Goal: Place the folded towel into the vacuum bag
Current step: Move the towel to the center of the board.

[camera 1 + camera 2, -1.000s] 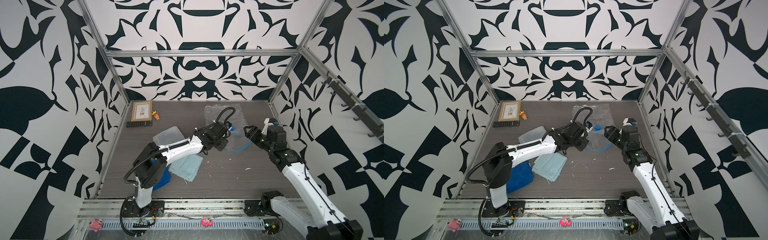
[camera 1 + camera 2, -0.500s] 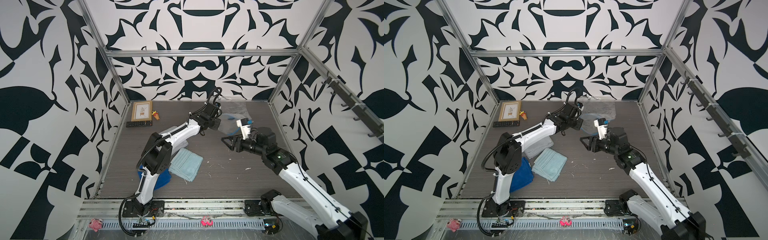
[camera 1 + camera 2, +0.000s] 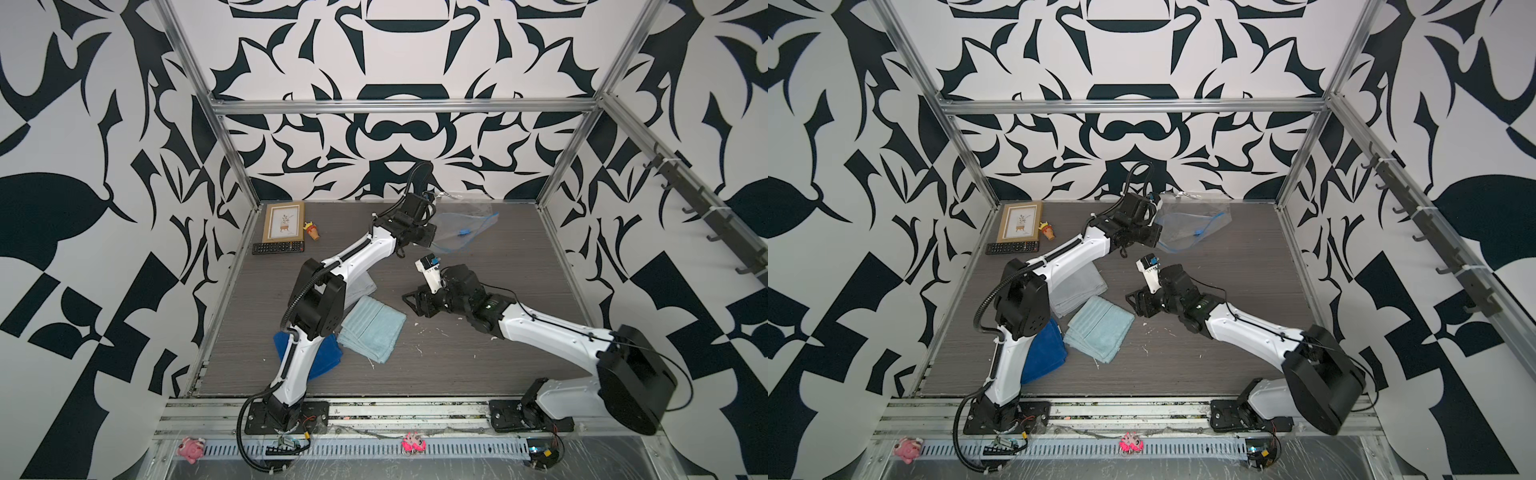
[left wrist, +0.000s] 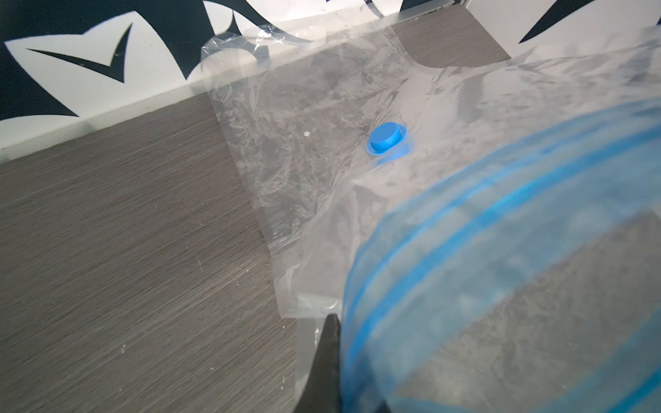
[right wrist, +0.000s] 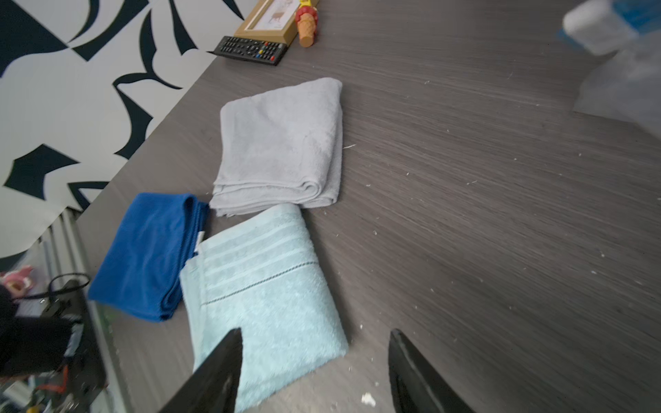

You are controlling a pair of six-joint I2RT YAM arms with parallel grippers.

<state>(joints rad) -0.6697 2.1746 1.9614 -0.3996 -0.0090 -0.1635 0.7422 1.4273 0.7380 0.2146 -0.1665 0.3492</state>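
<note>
While the left gripper (image 3: 432,237), pressed together, pinches the blue zip edge of the vacuum bag (image 3: 461,224) at the far side of the worktop (image 3: 498,299), the right gripper (image 5: 315,334) hovers, jaws spread, just beside the folded light blue towel (image 3: 371,328) near mid-worktop.

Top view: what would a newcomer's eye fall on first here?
The bold black-and-white walls surround the dark table. At its far end, the left gripper is shut on the clear vacuum bag. Beside the left arm lie a gray towel, a dark blue towel and a light blue towel, toward which the open right gripper points.
</note>
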